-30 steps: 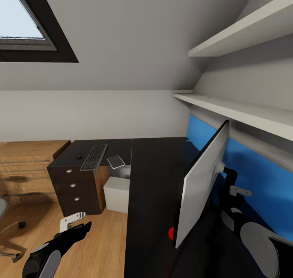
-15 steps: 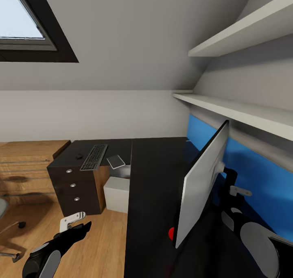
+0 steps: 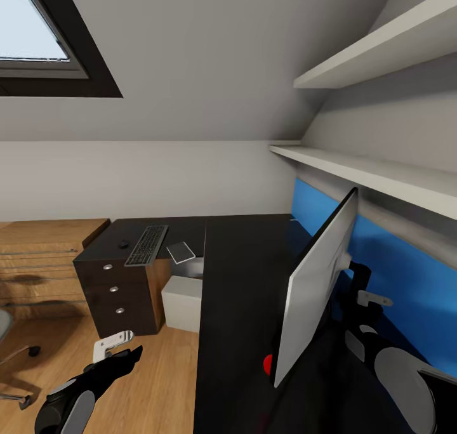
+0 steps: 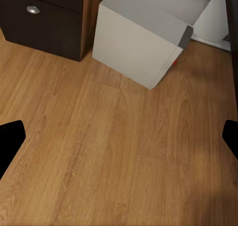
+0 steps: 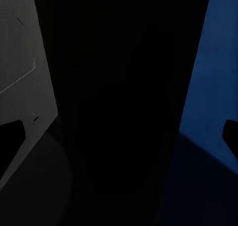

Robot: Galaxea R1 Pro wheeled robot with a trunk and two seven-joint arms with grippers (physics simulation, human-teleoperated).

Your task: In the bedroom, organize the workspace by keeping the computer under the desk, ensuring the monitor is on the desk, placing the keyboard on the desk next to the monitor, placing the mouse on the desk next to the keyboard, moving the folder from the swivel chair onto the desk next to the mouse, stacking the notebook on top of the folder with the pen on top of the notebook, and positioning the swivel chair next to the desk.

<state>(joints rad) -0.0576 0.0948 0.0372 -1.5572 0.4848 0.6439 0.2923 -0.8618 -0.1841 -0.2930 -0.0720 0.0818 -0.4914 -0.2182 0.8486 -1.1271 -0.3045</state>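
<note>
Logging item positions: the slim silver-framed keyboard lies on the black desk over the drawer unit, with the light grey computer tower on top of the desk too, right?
Not quite. The keyboard does lie on the desk, but the head view shows the computer tower on the floor under it.

The swivel chair point(image 3: 9, 351) is cut off at the frame's left edge, and the right pincer is in view just right of the monitor.

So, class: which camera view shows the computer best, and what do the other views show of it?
The left wrist view: the computer shows large and near, a light grey box with a darker edge strip, standing on the wood floor beside the drawer unit. In the head view it is small and tucked under the desk. The right wrist view gives nothing recognisable of it.
</note>
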